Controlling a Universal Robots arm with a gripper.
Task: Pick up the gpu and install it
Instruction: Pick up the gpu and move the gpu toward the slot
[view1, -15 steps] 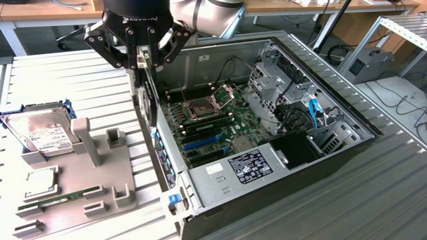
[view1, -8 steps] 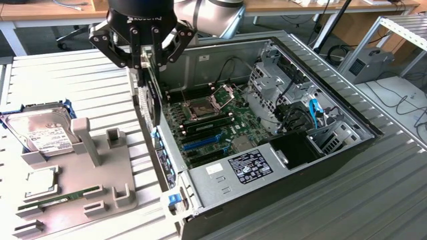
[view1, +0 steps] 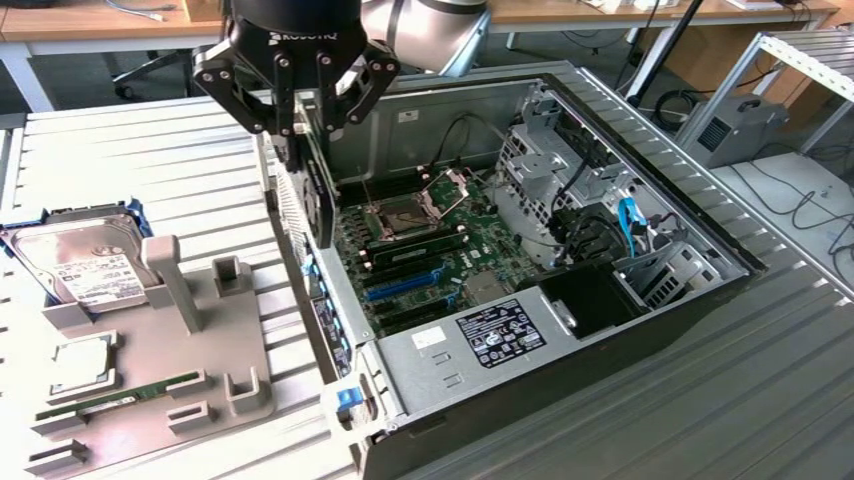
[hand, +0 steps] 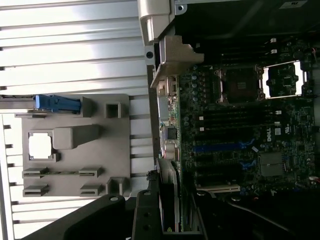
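The gpu (view1: 318, 190) hangs on edge, a thin dark card with its round fan facing the exterior view's left. My gripper (view1: 299, 128) is shut on its top edge. The card is over the open computer case (view1: 587, 330), just inside the wall on the exterior view's left and above the motherboard (view1: 441, 240). In the wrist view the gpu (hand: 168, 192) runs edge-on away from my gripper (hand: 170, 220), with the board's blue slot (hand: 220, 146) beside it and apart from it.
A grey parts holder (view1: 160, 350) lies on the slatted table to the exterior view's left of the case. It carries a silver hard drive (view1: 87, 265), a processor (view1: 83, 365) and a narrow RAM stick (view1: 120, 397). A drive cage (view1: 547, 170) and cables fill the case's far side.
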